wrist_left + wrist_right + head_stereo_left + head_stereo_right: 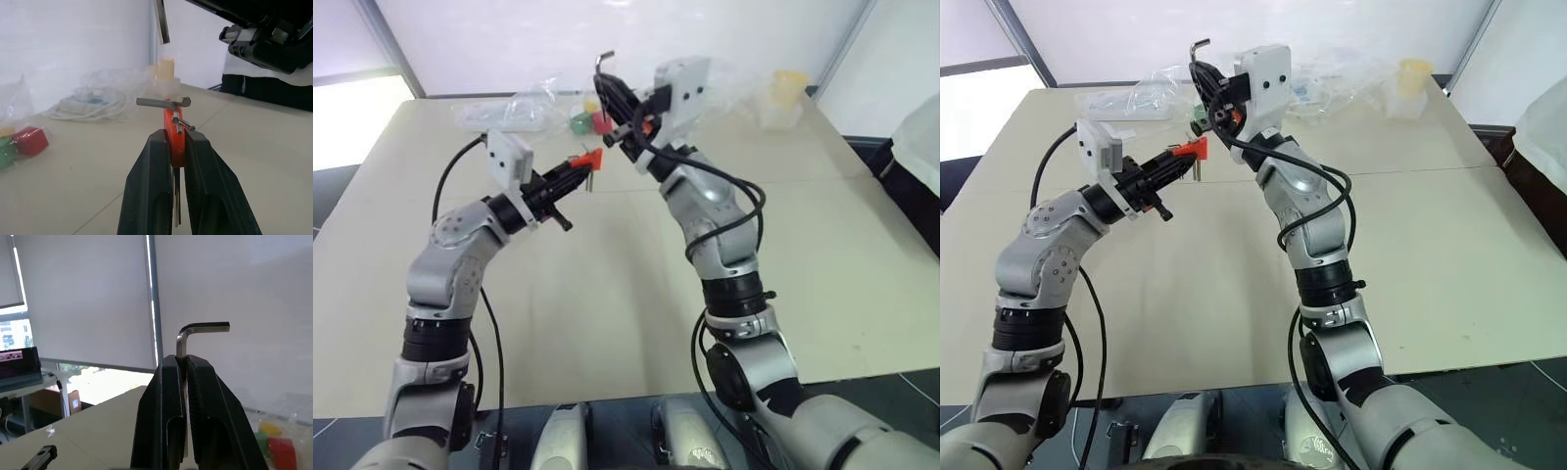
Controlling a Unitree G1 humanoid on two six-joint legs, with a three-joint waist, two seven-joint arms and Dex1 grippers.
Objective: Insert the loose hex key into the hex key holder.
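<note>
The right hand (607, 82) is clamped tight on the loose hex key (195, 335), pinching the long leg so the bent short end sticks out above the fingertips, held up in the air over the middle of the table (862, 294), toward its far edge. The left hand (579, 168) is squeezed shut on the hex key holder (173, 137), that little orange-red block with a few short keys poking out of it, also off the table and just below and beside the other hand. My take: the key is light and totally stiff, but it's thin smooth metal, so it'll probably want to twist or slide between the pads if the tip gets pushed in at an angle. Gripping the long leg near the bend looks right, since it leaves an end free to go in. The holder is hard plastic, light too, and best pinched by its flat sides, away from the slots.
</note>
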